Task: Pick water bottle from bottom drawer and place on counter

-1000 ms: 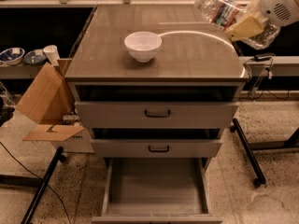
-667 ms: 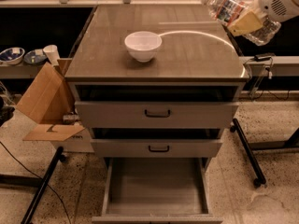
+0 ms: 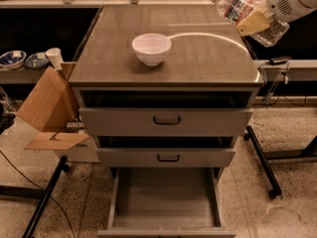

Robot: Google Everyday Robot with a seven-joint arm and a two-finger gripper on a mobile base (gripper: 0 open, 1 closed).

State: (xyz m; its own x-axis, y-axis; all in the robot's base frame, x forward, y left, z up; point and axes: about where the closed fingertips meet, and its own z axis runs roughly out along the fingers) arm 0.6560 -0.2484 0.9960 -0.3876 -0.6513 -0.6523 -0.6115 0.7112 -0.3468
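The water bottle (image 3: 232,5) was in the air at the far right of the scene, tilted with its white cap toward the left, above the far right corner of the counter (image 3: 198,63) and clear of its surface. The gripper (image 3: 253,22) reached in from the right edge, its fingers clamped across the bottle's middle, one tan finger (image 3: 255,20) lying over the label. On the counter a white bowl (image 3: 151,47) stood left of centre, well apart from the bottle, with bare top between them. Below, the two upper drawers (image 3: 166,120) were pulled out a little, and the bottom drawer (image 3: 166,197) stood wide open nearest the camera. A cardboard box (image 3: 44,103) leaned against the cabinet's left side. Against the picture of a second earlier, bottle and gripper sat at about the same height; bowl, drawers and box lay as before.
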